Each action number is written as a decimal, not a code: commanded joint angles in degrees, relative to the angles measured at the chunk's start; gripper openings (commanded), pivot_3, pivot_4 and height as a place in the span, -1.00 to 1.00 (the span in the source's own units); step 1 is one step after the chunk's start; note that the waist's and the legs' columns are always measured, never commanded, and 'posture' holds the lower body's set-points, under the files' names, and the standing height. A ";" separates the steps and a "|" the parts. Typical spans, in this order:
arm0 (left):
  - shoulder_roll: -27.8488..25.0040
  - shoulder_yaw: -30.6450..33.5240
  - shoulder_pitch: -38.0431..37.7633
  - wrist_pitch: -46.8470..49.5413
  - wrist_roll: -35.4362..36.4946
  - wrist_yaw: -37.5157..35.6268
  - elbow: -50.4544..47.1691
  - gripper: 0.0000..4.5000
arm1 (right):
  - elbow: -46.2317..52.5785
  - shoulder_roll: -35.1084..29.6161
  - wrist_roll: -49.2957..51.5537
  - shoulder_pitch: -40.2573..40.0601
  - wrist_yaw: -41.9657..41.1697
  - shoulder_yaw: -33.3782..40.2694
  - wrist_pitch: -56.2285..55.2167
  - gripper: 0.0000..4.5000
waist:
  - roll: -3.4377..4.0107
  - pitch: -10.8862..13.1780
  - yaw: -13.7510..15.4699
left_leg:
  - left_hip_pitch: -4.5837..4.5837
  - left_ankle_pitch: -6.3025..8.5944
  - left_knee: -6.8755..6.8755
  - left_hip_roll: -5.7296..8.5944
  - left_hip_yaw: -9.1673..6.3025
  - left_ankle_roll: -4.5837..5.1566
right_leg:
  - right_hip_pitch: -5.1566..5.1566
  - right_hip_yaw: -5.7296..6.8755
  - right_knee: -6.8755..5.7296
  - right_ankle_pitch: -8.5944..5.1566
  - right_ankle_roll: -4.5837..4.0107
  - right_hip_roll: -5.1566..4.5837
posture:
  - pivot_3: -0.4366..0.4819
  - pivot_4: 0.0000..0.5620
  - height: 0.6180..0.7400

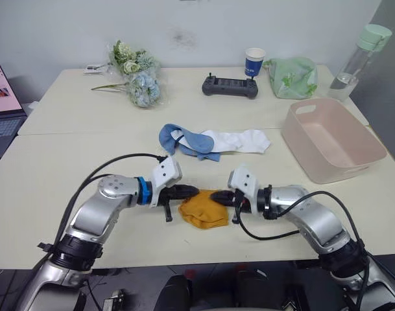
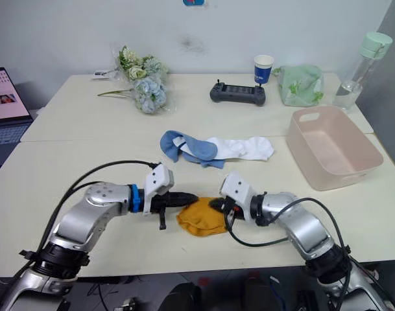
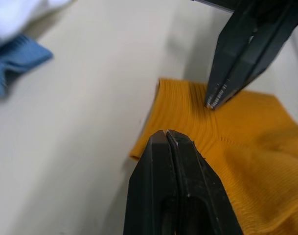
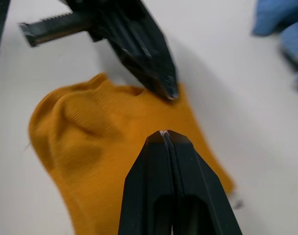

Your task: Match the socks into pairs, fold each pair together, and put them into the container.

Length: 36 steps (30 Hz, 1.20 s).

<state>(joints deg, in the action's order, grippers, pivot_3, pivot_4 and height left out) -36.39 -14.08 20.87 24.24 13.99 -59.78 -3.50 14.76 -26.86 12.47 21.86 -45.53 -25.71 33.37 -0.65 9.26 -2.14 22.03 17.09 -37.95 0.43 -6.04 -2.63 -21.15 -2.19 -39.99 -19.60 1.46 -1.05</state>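
Both the left gripper [image 1: 189, 192] and right gripper [image 1: 218, 195] are clenched on the mustard-orange socks [image 1: 202, 210] beneath them.

The laptop [image 1: 2, 107] at nine o'clock is running off the picture's edge. The white sock [image 1: 239, 139] is lying partly under the light blue socks [image 1: 187, 141]. Whether the folded mustard-orange sock [image 1: 202, 210] is one or two is staying unclear.
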 commanded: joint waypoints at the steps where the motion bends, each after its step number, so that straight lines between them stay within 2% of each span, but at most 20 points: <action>1: -0.15 -0.82 -0.09 -3.89 -3.45 1.12 0.87 -1.00 | 2.04 -2.35 -1.51 -0.99 -2.54 -1.53 -1.30 -0.97 | 0.00 0.00 0.21 | 0.00 -0.01 0.00 0.00 0.00 -0.01 | 0.00 0.00 0.01 0.00 0.00 -0.01 | -0.05 -0.47 1.00; 8: -0.58 -0.48 -0.66 -5.34 -5.11 0.85 2.75 -1.00 | 6.30 -9.24 -2.79 -4.22 -6.89 -2.00 -1.34 -0.97 | -0.03 -0.03 0.31 | -0.02 -0.01 0.00 0.00 -0.01 -0.02 | 0.05 0.01 0.02 0.00 0.00 -0.02 | -0.05 -0.47 1.00; 11: -0.11 1.25 -0.34 -7.87 -3.37 0.04 1.81 -1.00 | 8.08 -10.41 -2.32 -5.67 -6.39 0.15 -2.24 -0.97 | -0.04 -0.04 0.31 | -0.03 -0.01 0.00 -0.01 -0.01 -0.01 | 0.06 0.02 0.02 0.00 0.00 -0.02 | -0.05 -0.47 1.00; 16: -1.90 3.34 -0.08 -8.21 0.97 -4.24 -4.29 -1.00 | 11.21 -6.82 2.59 -5.95 -0.52 10.16 2.91 -0.97 | -0.06 -0.02 0.27 | 0.00 -0.01 -0.01 -0.02 -0.01 -0.03 | 0.03 0.01 0.00 0.00 0.00 -0.01 | -0.05 -0.47 1.00; 21: -4.70 1.41 -2.60 -8.99 2.18 -9.16 -7.01 -1.00 | 14.32 -4.45 4.58 -6.97 5.18 16.48 7.23 -0.97 | -0.05 -0.02 0.27 | 0.02 -0.02 0.01 -0.02 0.00 -0.03 | 0.03 0.00 0.02 0.00 0.00 -0.02 | -0.05 -0.47 1.00; 27: -3.69 -0.81 -4.59 -10.60 -0.94 -8.08 -3.26 -1.00 | 14.22 -2.84 4.79 -6.53 9.14 16.22 11.77 -0.97 | -0.03 -0.02 0.29 | 0.01 0.04 0.00 -0.01 0.03 0.06 | 0.02 -0.02 0.00 0.00 0.00 -0.01 | -0.05 -0.47 1.00; 33: -4.78 -0.98 -6.02 -15.13 -4.45 -7.74 1.69 -1.00 | 14.65 -1.32 13.98 -4.66 9.21 19.28 28.77 -0.97 | -0.02 -0.02 0.22 | -0.01 0.09 0.01 -0.02 0.01 0.17 | 0.03 -0.02 -0.01 0.00 0.00 0.00 | -0.05 -0.47 1.00; 36: -5.38 -0.96 -7.15 -16.12 -4.73 -8.01 1.84 -1.00 | 13.73 1.48 19.61 -3.59 10.47 22.82 38.45 -0.61 | -0.02 -0.04 0.15 | -0.04 0.10 0.01 -0.03 0.02 0.18 | 0.04 -0.04 -0.02 0.01 -0.01 0.00 | -0.05 -0.47 1.00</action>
<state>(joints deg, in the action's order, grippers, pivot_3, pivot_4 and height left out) -40.50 -14.73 15.14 8.02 11.28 -67.71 -2.92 26.97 -26.05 28.60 17.42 -35.64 -4.98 67.74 -0.66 9.22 -1.99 21.96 17.20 -37.94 0.39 -6.04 -2.44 -21.09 -2.22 -40.02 -19.60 1.45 -1.05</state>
